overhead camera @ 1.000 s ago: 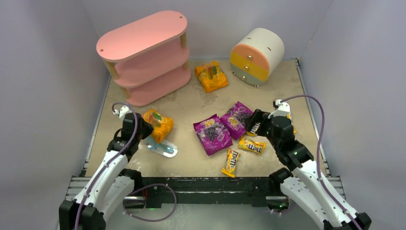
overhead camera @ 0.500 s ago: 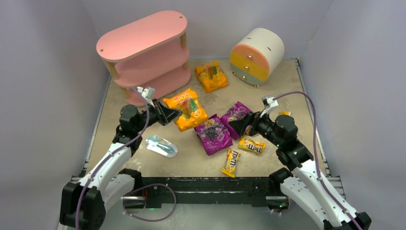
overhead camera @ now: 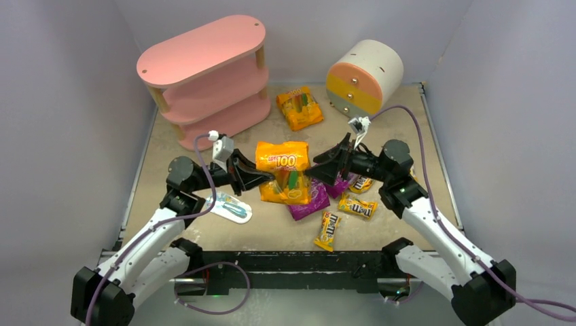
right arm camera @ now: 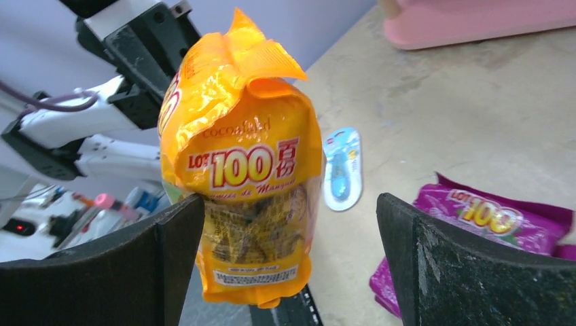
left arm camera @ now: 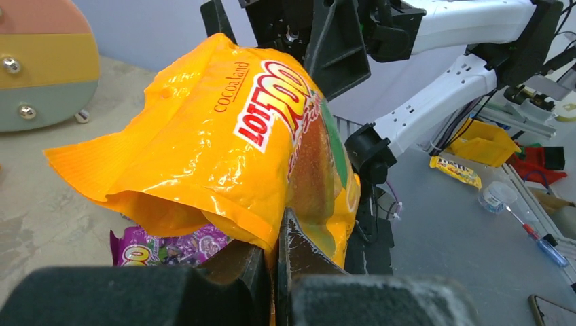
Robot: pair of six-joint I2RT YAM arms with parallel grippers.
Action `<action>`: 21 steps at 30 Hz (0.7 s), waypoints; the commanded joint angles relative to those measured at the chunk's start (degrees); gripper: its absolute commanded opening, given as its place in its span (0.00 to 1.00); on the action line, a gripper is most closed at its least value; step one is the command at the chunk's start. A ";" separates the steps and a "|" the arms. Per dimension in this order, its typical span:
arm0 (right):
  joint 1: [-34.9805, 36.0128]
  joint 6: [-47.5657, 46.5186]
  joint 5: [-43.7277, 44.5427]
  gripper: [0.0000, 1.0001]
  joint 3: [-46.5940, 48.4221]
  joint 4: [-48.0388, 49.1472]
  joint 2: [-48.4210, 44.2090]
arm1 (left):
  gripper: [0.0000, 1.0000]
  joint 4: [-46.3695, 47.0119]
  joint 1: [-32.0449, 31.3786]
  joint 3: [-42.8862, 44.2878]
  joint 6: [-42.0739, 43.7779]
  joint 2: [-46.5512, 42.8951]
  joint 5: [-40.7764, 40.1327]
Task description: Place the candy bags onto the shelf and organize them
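1. The shelf (overhead camera: 204,75) stands behind the left gripper (overhead camera: 266,179) and off to its outer side, well apart from it. No bag shows on the tiers that are visible, so by my judgement the first placement is not yet done.
2. The left arm (overhead camera: 153,234) reaches forward and inward from its base, with its wrist turned to point across at the other arm. The right arm (overhead camera: 435,224) mirrors it, elbow out and wrist aimed inward, so the two tools face each other over the middle of the table (overhead camera: 407,122).
3. An orange-yellow bag (overhead camera: 285,173) hangs between the two tools, lifted off the table, its "100" print upright.
   - The left gripper is clamped on one edge of the bag, fingers pressed together on the foil.
   - The right gripper (overhead camera: 316,170) has its jaws wide apart with the bag between them. Whether the pads touch it I cannot tell.
   - This looks like a hand-over or a two-handed regrip.
   - The next move calls for the right jaws to close squarely on the bag's body before the left lets go. Otherwise the left arm should carry the bag back to a tier itself.
4. The purple bags (overhead camera: 307,206) lie flat below the held bag and just under the right gripper.
5. A second orange-yellow bag (overhead camera: 299,107) lies on the table beyond both tools.
6. The M&M's packs (overhead camera: 358,206) lie below and on the near side of the right gripper.
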 commanded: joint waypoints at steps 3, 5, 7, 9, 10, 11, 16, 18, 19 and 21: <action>1.32 8.27 -13.62 0.99 1.47 14.15 3.03 | 0.00 3.50 -0.36 4.34 3.13 0.96 0.59; 1.45 8.14 -13.42 0.99 1.45 14.21 2.31 | 0.00 2.60 -0.36 4.48 3.75 1.20 0.62; 1.47 8.29 -12.60 0.99 1.41 14.26 1.79 | 0.00 2.36 -0.36 4.67 3.72 1.69 0.57; 1.55 9.19 -12.68 0.99 1.51 15.12 1.95 | 0.00 2.42 -0.36 4.85 3.37 2.24 0.68; 1.63 10.00 -13.28 0.99 1.68 16.00 2.20 | 0.00 1.99 -0.36 5.10 3.46 2.50 0.50; 1.64 10.85 -13.84 0.99 1.90 16.79 2.46 | 0.00 1.89 -0.44 5.21 3.36 2.72 0.44; 2.50 12.28 -11.63 0.99 3.32 17.74 3.26 | 0.00 5.01 -0.92 5.05 1.42 3.53 1.60; 3.26 10.90 -9.54 0.99 4.37 15.49 3.93 | 0.00 4.93 -1.06 5.37 1.22 3.77 1.76; 3.64 9.99 -8.39 0.99 4.99 13.88 4.44 | 0.00 4.84 -1.14 5.66 0.98 4.01 2.36; 4.43 8.43 -7.46 0.99 6.03 12.34 5.66 | 0.00 4.82 -1.41 6.21 0.21 4.41 2.91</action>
